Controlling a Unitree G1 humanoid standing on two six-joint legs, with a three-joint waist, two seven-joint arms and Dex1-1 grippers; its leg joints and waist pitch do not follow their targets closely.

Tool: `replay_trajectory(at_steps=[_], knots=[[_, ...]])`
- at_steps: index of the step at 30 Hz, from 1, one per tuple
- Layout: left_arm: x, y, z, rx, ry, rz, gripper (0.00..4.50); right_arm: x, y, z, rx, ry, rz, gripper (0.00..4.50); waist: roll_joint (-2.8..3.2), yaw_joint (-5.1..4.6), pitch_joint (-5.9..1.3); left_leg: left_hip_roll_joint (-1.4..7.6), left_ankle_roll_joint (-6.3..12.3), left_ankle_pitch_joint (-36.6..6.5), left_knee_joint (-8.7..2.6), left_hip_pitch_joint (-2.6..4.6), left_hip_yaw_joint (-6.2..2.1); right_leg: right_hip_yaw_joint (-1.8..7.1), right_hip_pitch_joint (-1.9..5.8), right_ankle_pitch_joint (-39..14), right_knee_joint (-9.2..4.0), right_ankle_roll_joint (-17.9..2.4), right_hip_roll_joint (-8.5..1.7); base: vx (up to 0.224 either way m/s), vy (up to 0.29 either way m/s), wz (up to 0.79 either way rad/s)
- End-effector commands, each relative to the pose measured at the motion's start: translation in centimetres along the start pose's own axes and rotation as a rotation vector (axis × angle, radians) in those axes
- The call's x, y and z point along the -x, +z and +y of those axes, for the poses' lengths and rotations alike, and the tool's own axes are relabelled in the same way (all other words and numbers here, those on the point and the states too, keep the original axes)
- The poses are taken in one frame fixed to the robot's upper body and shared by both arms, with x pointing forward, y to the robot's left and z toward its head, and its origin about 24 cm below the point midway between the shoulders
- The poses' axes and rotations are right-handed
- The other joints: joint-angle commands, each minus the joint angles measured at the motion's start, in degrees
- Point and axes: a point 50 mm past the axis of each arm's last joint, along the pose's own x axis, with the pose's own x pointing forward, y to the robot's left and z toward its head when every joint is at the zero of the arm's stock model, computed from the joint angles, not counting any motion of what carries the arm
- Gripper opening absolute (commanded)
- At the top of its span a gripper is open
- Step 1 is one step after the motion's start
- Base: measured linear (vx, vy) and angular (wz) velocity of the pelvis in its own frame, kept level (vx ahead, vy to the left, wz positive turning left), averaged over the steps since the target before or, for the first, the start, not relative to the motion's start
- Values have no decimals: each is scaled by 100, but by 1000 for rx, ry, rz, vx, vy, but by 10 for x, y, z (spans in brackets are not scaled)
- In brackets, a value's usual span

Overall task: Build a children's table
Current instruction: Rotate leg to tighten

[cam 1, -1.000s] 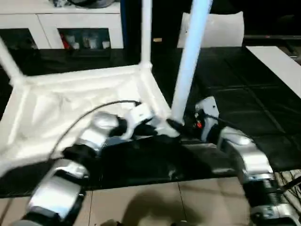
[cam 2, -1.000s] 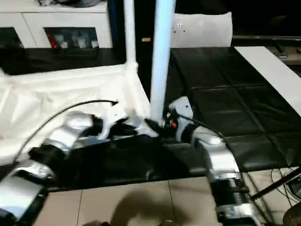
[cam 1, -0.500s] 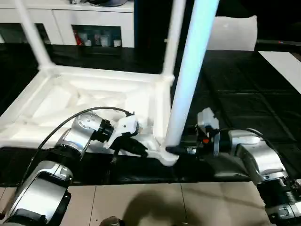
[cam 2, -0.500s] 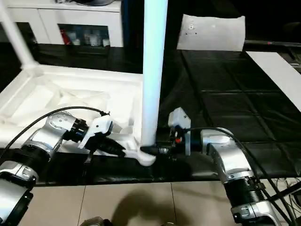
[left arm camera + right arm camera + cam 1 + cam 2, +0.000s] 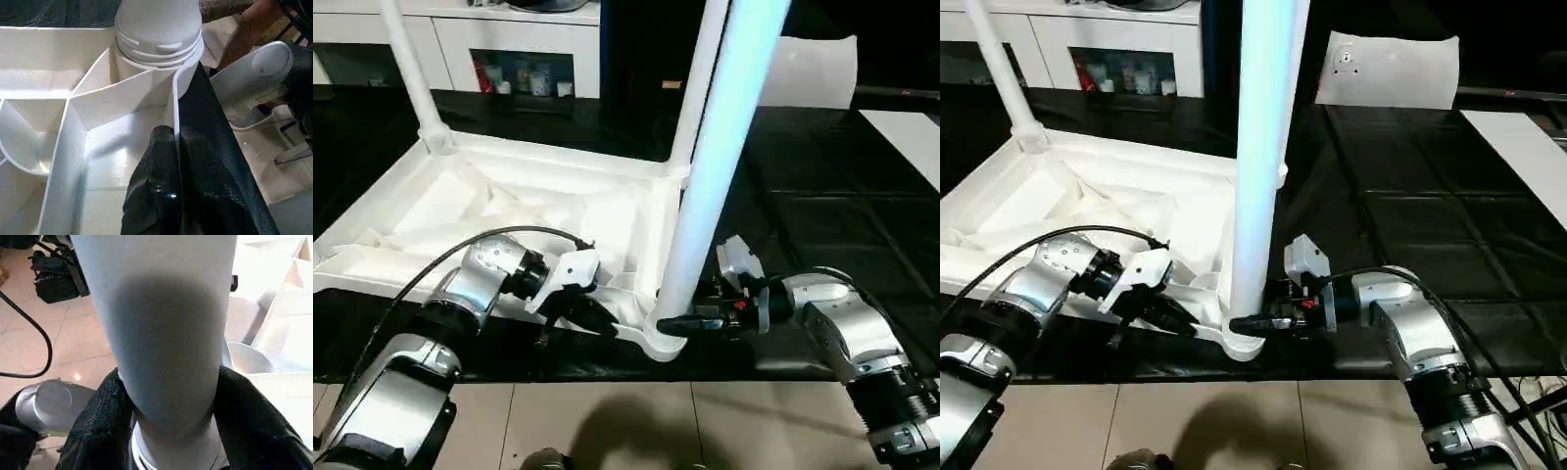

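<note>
Steadier than a second ago, the right gripper [image 5: 166, 431] clamps the near leg [image 5: 1258, 186] above its socket; the left gripper [image 5: 166, 161] pinches the table top's rim [image 5: 175, 112], as its wrist view reveals.

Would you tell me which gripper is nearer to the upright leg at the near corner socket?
Right. The right gripper is clamped around the leg just above the socket, while the left gripper pinches the tabletop's rim beside that socket.

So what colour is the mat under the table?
Black mat, clearest in the right eye view.
</note>
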Motion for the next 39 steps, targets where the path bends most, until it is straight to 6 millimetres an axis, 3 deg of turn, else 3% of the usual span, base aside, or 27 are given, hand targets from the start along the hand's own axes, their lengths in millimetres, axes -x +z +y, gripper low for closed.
replay_trajectory(at_steps=[1, 6, 9, 11, 15, 16, 18, 19, 21, 22, 24, 26, 29, 31, 32, 36, 39], knots=[[-5, 10, 1, -61, -70, 20, 0, 0, 1, 2, -10, 41, 4, 199, -8, -43, -366, 297, 36, -1515, -419, 198, -99, 140, 173, -1124, -389, -1421, -262, 0, 0, 0], [-8, 14, 5, -47, -20, -14, 0, -7, 1, 5, -63, -4, -48, 196, -10, -43, -358, 291, 49, -1481, -422, 192, -94, 142, 180, -1085, -390, -1431, -250, 0, 0, 0], [-13, 18, 13, -16, 86, -20, 0, -17, -2, 3, -109, -123, -55, 196, 22, -64, -329, 293, -86, -1725, -455, 205, -115, 149, 148, -1458, -426, -1336, -262, 0, 0, 0], [-19, 23, 20, 32, 170, -58, 0, -27, -4, 0, -117, -228, -59, 196, 11, -107, -305, 277, -259, -2146, -474, 229, -158, 153, 122, -2218, -498, -1114, -293, 0, 0, 0], [-39, 37, 35, 122, 334, -138, 0, -51, -5, -9, -207, -455, -113, 196, -7, -273, -300, 252, -444, -2306, -494, 217, -192, 153, 67, -2572, -530, -944, -271, 0, 0, 0], [-44, 39, 38, 145, 367, -147, 0, -55, -5, -10, -222, -486, -117, 196, -44, -311, -308, 239, -416, -2352, -486, 211, -214, 140, 82, -2697, -556, -878, -280, 0, 0, 0], [-55, 48, 49, 192, 480, -181, 0, -70, -3, -15, -244, -581, -122, 195, -2, -379, -312, 239, -378, -2264, -484, 200, -200, 160, 64, -2411, -544, -921, -255, 0, 0, 0], [-59, 52, 52, 209, 520, -194, 0, -75, -2, -17, -257, -619, -125, 195, -30, -409, -317, 214, -335, -2307, -466, 211, -199, 152, 61, -2438, -571, -930, -258, 0, 0, 0], [-65, 60, 60, 238, 610, -215, 0, -84, -1, -24, -281, -727, -120, 195, -24, -446, -310, 199, -285, -2303, -458, 197, -192, 163, 40, -2569, -594, -886, -260, 0, 0, 0], [-69, 66, 63, 259, 670, -223, 0, -90, 1, -27, -304, -790, -121, 195, -29, -463, -325, 194, -260, -2249, -459, 184, -207, 150, 80, -2617, -597, -842, -264, 0, 0, 0], [-72, 70, 67, 274, 728, -226, 0, -96, 3, -31, -310, -852, -114, 195, -21, -477, -328, 193, -185, -2185, -459, 179, -203, 153, 85, -2527, -617, -806, -252, 0, 0, 0], [-75, 72, 68, 279, 756, -217, 0, -100, 8, -33, -303, -867, -135, 195, -8, -497, -359, 192, -92, -1948, -452, 157, -186, 159, 112, -2105, -587, -875, -243, 0, 0, 0], [-79, 71, 65, 264, 732, -200, 0, -98, 9, -34, -293, -877, -154, 195, -1, -467, -388, 188, 112, -1555, -439, 133, -156, 155, 171, -1472, -548, -982, -231, 0, 0, 0], [-79, 68, 63, 244, 709, -186, 0, -95, 8, -34, -299, -876, -165, 195, 7, -462, -386, 190, 175, -1486, -434, 131, -153, 153, 181, -1385, -539, -1031, -236, 0, 0, 0], [-78, 66, 63, 237, 701, -177, 0, -93, 8, -34, -295, -869, -171, 263, 9, -465, -385, 195, 188, -1479, -435, 137, -151, 151, 179, -1382, -540, -1048, -234, 0, 0, 0], [-64, 50, 56, 179, 641, -116, 0, -70, 3, -32, -211, -849, -177, 284, -12, -444, -378, 211, 210, -1547, -444, 132, -159, 150, 191, -1542, -559, -993, -254, 0, 0, 0], [-58, 44, 52, 156, 600, -100, 0, -56, -1, -30, -156, -817, -179, 312, -14, -430, -385, 209, 314, -1373, -425, 117, -144, 150, 211, -1234, -528, -1059, -249, 0, 0, 0]])
